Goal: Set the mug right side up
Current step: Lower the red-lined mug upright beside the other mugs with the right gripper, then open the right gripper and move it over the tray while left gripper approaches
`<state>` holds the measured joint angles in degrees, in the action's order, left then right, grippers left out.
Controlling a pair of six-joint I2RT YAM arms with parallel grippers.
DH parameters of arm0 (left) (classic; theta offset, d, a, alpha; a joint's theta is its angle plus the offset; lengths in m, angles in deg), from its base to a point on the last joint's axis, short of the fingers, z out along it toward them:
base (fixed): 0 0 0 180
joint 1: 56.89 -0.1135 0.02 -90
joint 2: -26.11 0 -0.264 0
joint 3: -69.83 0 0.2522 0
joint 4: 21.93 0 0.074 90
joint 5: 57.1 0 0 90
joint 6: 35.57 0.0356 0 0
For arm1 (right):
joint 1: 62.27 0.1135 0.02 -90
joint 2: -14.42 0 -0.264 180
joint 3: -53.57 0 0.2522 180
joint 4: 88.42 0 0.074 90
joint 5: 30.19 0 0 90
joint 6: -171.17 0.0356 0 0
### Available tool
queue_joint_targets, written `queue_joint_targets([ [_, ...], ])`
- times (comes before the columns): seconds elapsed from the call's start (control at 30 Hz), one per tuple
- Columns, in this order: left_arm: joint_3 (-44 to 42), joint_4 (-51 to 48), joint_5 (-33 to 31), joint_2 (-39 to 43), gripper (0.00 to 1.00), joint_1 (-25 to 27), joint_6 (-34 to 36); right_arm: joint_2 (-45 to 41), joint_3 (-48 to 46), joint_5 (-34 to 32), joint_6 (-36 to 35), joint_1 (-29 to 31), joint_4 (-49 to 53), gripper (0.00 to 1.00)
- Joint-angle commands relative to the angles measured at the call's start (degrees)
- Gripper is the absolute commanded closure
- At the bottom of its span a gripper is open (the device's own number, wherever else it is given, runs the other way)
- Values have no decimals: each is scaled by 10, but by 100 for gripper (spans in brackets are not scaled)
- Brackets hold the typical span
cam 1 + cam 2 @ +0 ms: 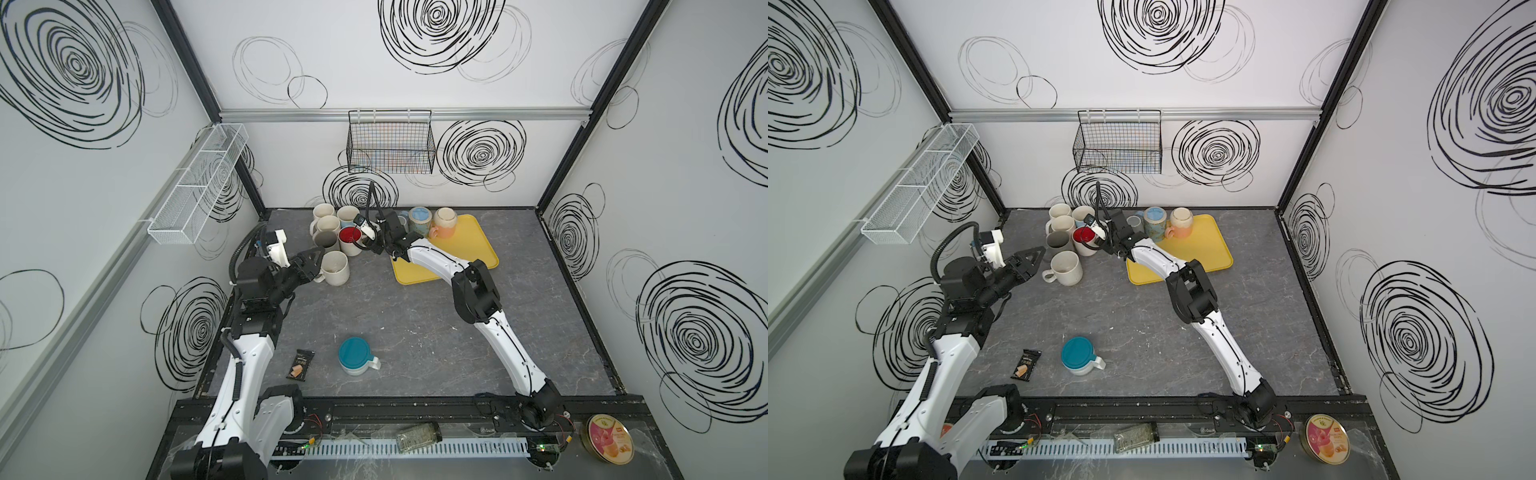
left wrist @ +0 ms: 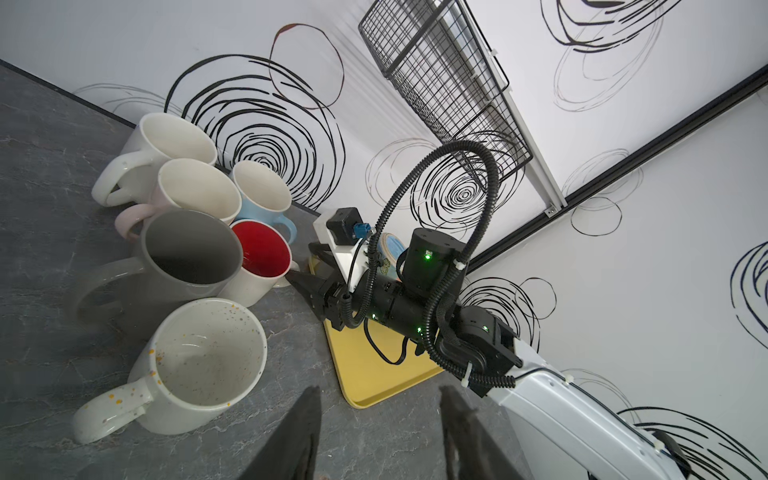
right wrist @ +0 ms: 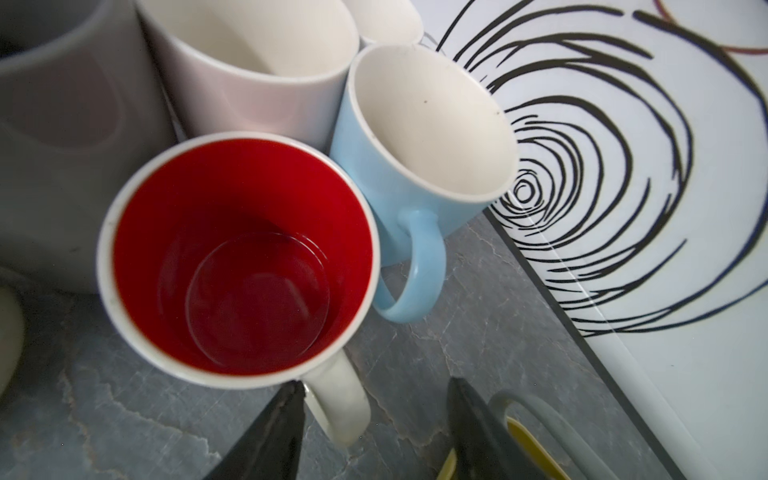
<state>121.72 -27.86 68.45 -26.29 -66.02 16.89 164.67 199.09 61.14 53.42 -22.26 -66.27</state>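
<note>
The mug (image 3: 245,257) is white with a red inside and stands upright, mouth up, in the cluster of mugs at the back, seen in both top views (image 1: 350,237) (image 1: 1084,237). My right gripper (image 3: 376,386) is open beside it (image 1: 368,245). The mug's white handle (image 3: 345,411) lies between the spread fingers, close against one fingertip and apart from the other. My left gripper (image 2: 379,390) hangs open and empty over bare table, to the left of the speckled mug (image 1: 334,266).
Several upright mugs (image 2: 187,249) crowd round the red one. A yellow tray (image 1: 478,245) holds upside-down blue (image 1: 419,218) and peach (image 1: 444,222) mugs. Near the front stand an upside-down teal-bottomed mug (image 1: 353,353) and a snack packet (image 1: 301,363). A black wire basket (image 1: 390,141) hangs on the back wall.
</note>
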Motion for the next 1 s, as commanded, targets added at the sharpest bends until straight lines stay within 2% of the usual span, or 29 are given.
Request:
queue_joint_targets([
  [0.0,2,34,1,4,50,-2,-13,-62,2,-3,24,3,-2,38],
  [0.2,9,47,-31,-5,50,31,-18,-156,-81,23,49,2,-12,36],
  [0.4,22,58,-96,-36,50,110,-9,-260,-178,37,93,-23,-34,35],
  [0.57,53,74,-153,-97,50,198,7,-337,-263,68,168,-90,-44,35],
  [0.8,140,48,-231,-214,50,311,67,-438,-436,40,246,-182,-130,36],
  [0.97,231,27,-263,-326,50,377,109,-433,-453,77,287,-252,-131,36],
])
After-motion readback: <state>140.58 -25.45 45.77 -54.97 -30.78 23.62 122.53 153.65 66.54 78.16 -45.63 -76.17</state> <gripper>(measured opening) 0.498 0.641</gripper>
